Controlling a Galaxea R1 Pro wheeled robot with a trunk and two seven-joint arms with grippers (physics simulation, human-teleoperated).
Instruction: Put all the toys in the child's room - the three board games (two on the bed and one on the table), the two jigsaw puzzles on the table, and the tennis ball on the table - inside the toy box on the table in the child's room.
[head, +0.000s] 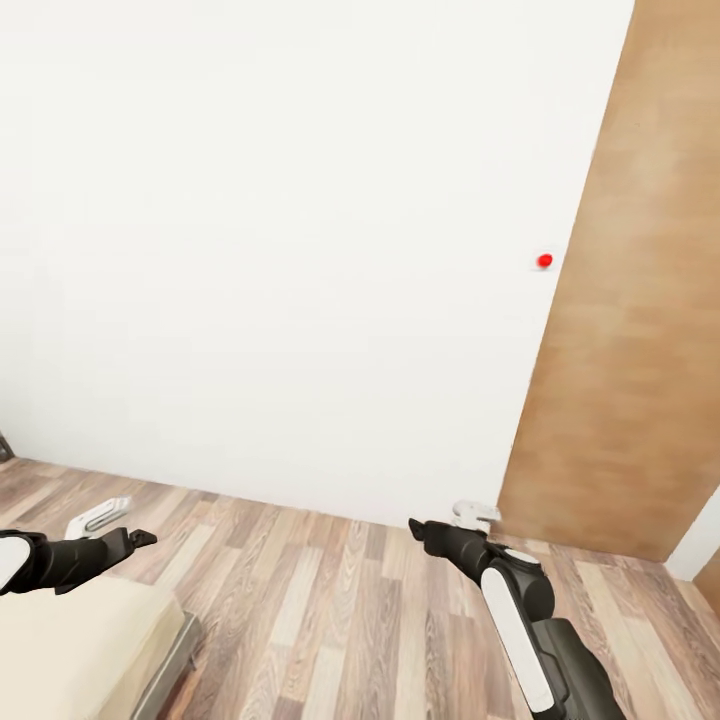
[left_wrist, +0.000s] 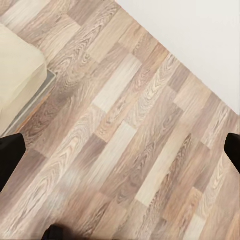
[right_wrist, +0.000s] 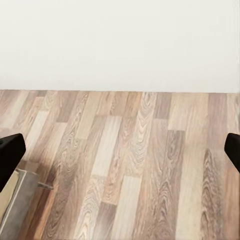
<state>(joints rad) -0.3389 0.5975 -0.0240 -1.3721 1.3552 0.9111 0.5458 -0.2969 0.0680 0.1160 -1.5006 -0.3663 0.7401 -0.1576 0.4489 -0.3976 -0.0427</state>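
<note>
A corner of the bed (head: 75, 640) with its beige mattress lies at the lower left, and it appears again as bed (left_wrist: 17, 75) in the left wrist view. My left gripper (head: 102, 520) hovers over the wood floor just past that corner. It is open, with its dark fingertips (left_wrist: 10, 157) far apart and bare floor between them. My right gripper (head: 476, 515) hangs near the foot of the wall, also open, with fingertips (right_wrist: 9, 152) wide and nothing held. The toys, the toy box and the table are out of view.
A white wall (head: 300, 250) stands straight ahead with a small red dot (head: 544, 260) on it. A brown wooden door panel (head: 640, 300) stands at the right. Wood plank floor (head: 320, 610) runs between the bed and the wall.
</note>
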